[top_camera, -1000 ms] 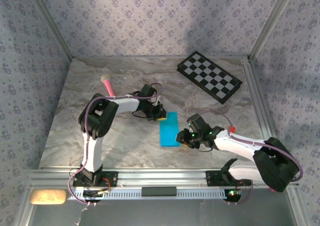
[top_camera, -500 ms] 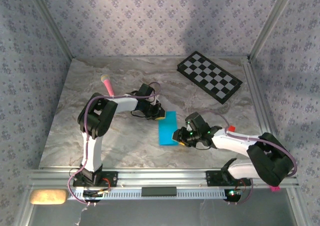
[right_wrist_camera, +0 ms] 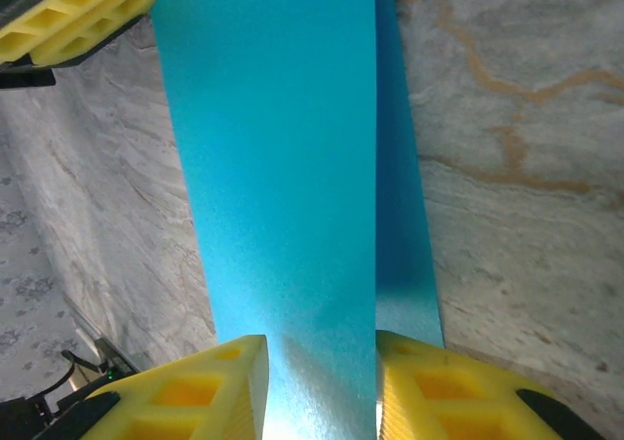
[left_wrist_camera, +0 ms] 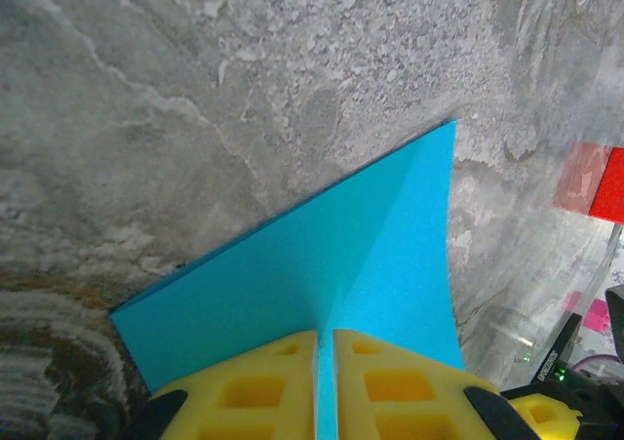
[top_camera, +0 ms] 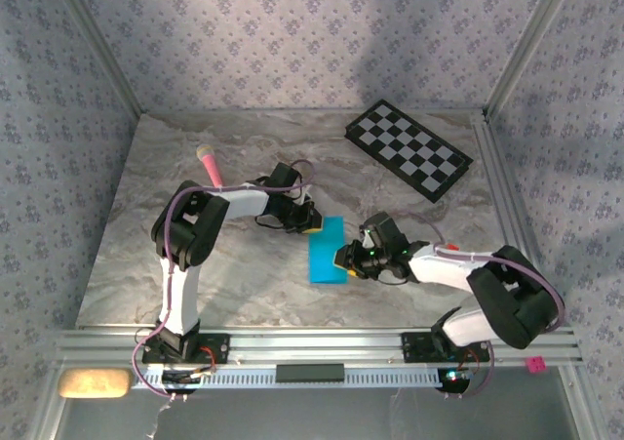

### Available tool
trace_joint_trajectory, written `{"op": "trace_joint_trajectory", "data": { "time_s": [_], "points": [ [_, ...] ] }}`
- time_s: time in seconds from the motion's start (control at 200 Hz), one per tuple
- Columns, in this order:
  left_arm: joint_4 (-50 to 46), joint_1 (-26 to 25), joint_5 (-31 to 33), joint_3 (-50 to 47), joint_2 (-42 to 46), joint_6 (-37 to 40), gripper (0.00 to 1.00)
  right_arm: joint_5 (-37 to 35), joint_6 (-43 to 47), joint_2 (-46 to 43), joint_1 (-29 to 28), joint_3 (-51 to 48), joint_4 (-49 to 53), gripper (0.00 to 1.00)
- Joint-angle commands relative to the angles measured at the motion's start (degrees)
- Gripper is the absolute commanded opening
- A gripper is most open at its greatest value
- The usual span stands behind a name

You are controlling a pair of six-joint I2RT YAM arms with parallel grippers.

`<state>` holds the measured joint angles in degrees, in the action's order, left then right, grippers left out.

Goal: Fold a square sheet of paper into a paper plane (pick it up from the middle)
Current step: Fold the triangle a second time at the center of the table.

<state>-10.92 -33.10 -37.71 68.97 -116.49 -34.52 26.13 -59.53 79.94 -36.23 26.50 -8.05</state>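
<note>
The square sheet of paper (top_camera: 327, 252), pinched tight by the left gripper (left_wrist_camera: 325, 337), could be torn if dragged by the half-open, empty right gripper (right_wrist_camera: 314, 344).

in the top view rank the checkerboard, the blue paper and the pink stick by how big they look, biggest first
1. checkerboard: clearly the largest patch.
2. blue paper: a narrower rectangle, well under the board's area.
3. pink stick: thin and short, the smallest.
None of these are close enough to call a tie.
</note>
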Motion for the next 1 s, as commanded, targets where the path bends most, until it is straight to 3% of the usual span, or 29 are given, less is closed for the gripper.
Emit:
{"op": "trace_joint_trajectory", "data": {
  "time_s": [0.0,0.58,0.994],
  "points": [
    [-3.2,0.4,1.1,1.3,-1.7,2.3,0.15,2.1,0.9,1.5,0.6,1.3,-2.9,0.32],
    [-4.2,0.4,1.2,3.0,-1.7,4.3,0.17,11.5,4.4,9.7,6.9,3.9,-9.7,0.26],
    [-4.4,0.4,1.6,3.2,-0.8,4.5,0.19,11.8,4.7,11.9,8.1,3.3,-10.4,0.2]
  ]
}}
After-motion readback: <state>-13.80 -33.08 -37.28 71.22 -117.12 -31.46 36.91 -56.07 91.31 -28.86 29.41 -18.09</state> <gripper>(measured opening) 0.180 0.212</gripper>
